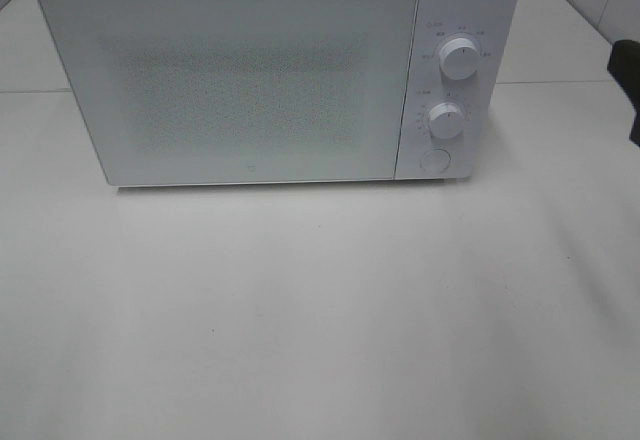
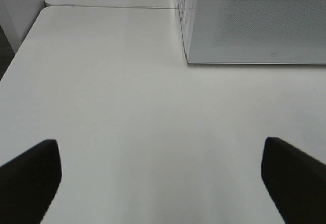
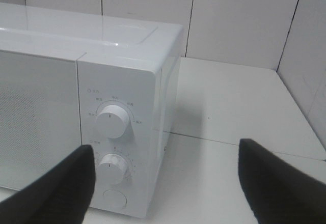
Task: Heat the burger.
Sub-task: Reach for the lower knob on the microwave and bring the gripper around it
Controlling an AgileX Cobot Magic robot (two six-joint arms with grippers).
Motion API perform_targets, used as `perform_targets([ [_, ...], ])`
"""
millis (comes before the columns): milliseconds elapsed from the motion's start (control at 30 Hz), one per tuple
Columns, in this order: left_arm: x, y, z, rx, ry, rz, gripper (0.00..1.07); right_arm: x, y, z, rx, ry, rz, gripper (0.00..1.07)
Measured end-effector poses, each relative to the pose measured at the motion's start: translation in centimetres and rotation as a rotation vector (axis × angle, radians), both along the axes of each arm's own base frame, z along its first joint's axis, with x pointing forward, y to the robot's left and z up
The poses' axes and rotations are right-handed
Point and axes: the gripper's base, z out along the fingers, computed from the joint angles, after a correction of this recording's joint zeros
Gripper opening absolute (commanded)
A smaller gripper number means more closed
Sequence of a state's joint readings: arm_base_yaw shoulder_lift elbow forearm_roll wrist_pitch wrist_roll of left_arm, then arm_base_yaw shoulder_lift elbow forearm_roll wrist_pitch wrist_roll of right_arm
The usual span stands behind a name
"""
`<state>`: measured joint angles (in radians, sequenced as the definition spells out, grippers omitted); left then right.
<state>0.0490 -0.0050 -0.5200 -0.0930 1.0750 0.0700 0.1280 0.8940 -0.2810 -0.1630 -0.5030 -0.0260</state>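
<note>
Both jaws stand released with nothing between them, so you carry nothing. From the high camera you see the microwave [image 1: 470, 0] on the white table [image 1: 320, 310], its door [image 1: 240, 90] shut, with an upper knob [image 1: 458, 58], a lower knob [image 1: 445, 120] and a round button [image 1: 434, 159] on its right side. The burger shows nowhere, and you cannot tell whether it sits behind that frosted door. From the left wrist, your left gripper [image 2: 159, 145] hangs spread over bare table, near the microwave's front corner. From the right wrist, your right gripper [image 3: 165, 147] is spread before the control panel, one finger near the lower knob. When you reach the burger, expect it to be light, soft and loosely stacked. Take it low across the bun's sides and squeeze gently, or the layers may slide.
</note>
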Motion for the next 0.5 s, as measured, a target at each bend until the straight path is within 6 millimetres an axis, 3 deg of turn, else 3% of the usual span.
perform_targets([
  [267,0.0,0.0,0.0,0.0,0.0,0.0,1.01,2.2,0.4,-3.0,0.07,-0.014,0.001,0.8],
  [333,0.0,0.0,0.0,0.0,0.0,0.0,1.01,3.3,0.2,-5.4,0.118,-0.018,-0.033,0.8],
  [433,0.0,0.0,0.0,0.0,0.0,0.0,1.01,3.5,0.3,-6.0,0.124,-0.023,-0.034,0.8],
  [500,0.0,0.0,0.0,0.0,0.0,0.0,1.01,4.5,0.6,-8.8,0.11,0.054,-0.017,0.78],
])
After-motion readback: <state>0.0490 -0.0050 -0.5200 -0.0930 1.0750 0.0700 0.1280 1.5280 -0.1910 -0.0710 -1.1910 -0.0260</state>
